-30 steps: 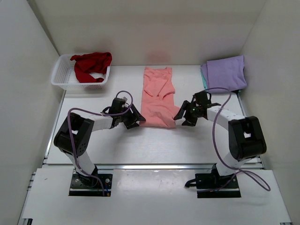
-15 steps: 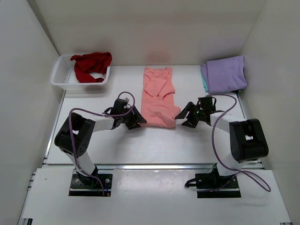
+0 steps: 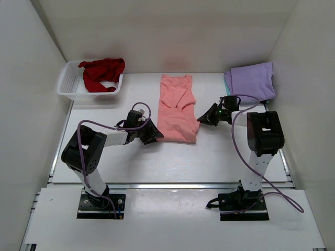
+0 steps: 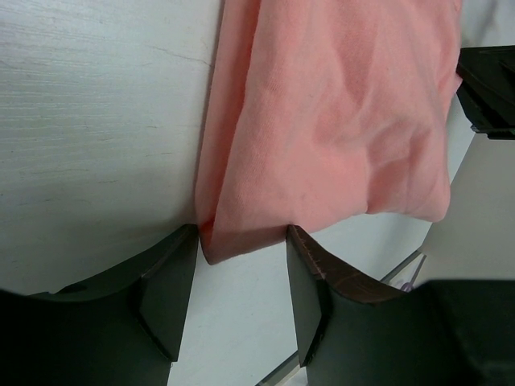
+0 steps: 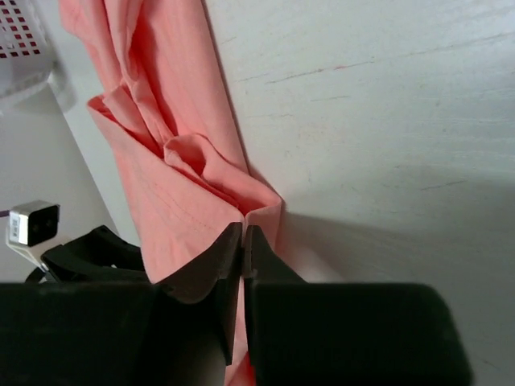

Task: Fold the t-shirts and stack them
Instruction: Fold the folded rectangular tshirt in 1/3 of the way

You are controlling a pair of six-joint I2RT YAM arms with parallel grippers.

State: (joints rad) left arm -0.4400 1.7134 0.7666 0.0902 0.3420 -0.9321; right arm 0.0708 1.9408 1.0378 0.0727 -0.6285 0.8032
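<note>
- Top external view first: the salmon-pink short-sleeved cloth t-shirt (image 3: 175, 110) lies on the white table (image 3: 172, 164) between your two claws. It's folded into a narrow strip, long axis running straight away from the arm bases, collar at the far end.
- Your left claw (image 3: 148, 134) sits at the strip's near-left corner, so the cloth runs off to its right and away from it. On the left wrist cam the jaws stand apart, with that corner of the shirt (image 4: 338, 104) poking into the gap. Nothing looks clamped yet.
- Your right claw (image 3: 202, 119) is on the opposite long edge but farther up the strip, roughly midway, with the shirt to its left. On the right wrist cam the fingers (image 5: 217, 265) are pressed together with a little fold of the edge at the tips, so I'd call it pinched on the shirt.
- That's the thing to watch: your claws aren't level along the strip. The near-right corner has no claw on it, and the right arm is the closer one. My guess is that lifting like this drags the near end up crooked.
- Looks-wise it's soft and matte, sleeves tucked inward with creases mid-strip, and doubled layers at the near end.
- Beyond the right claw, off to its right, sits the folded lavender-purple shirt (image 3: 254, 81). A crumpled dark red shirt (image 3: 102, 73) lies in the white plastic lattice basket (image 3: 65, 86), far out past the left claw.
</note>
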